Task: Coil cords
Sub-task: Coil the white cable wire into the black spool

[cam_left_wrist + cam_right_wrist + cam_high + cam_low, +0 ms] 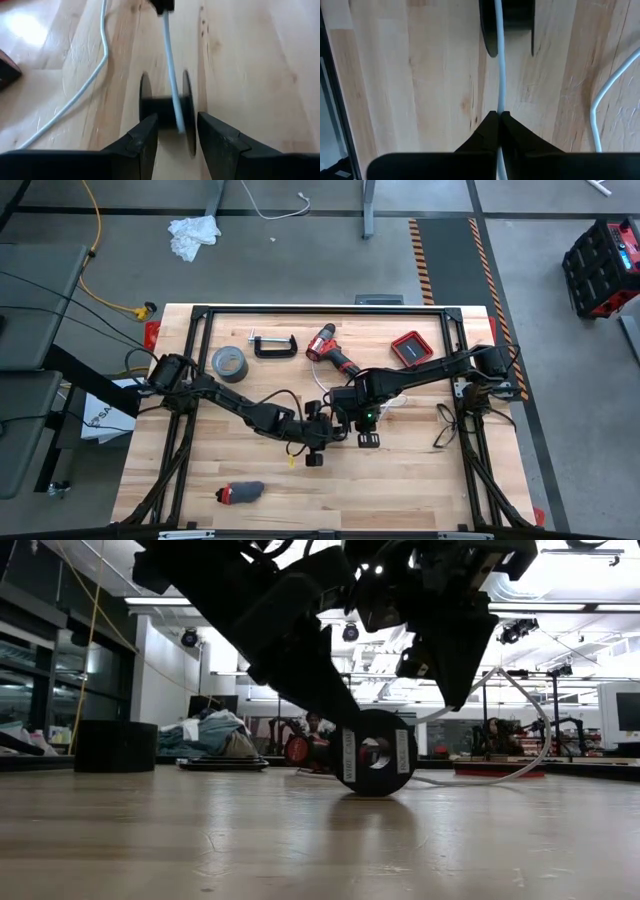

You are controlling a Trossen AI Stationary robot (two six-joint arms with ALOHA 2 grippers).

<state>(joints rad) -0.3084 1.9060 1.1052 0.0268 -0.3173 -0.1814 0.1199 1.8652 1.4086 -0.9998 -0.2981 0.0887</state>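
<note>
The cord is a thin white cable [498,60] that ends by a small black disc-shaped spool [375,752] with a pale centre. The spool stands on its rim on the wooden table [420,480], near the middle. My left gripper [177,122] comes from the table's left and is part open at the spool. Just beyond the spool, my right gripper [499,115] is shut on the cable. The cable's slack part [535,740] arcs away and lies on the table. My left gripper holds its fingers apart close to the spool, not pinching it. The fingers slant down from the table's left. The spool stands on edge, its lower rim [375,794] at the table top. My right gripper pinches the white cable [499,102] between its shut fingertips, a short way from the spool. The fingers point steeply down and the cable runs along them. From the tips the cable goes in a straight line to its loose end by the spool.
A grey tape roll [229,362], a black clamp [272,345], a red drill [333,355] and a red tray [410,348] lie along the far side. A red-and-grey object [240,493] lies near the front edge. Dark cables [445,425] hang at the right.
</note>
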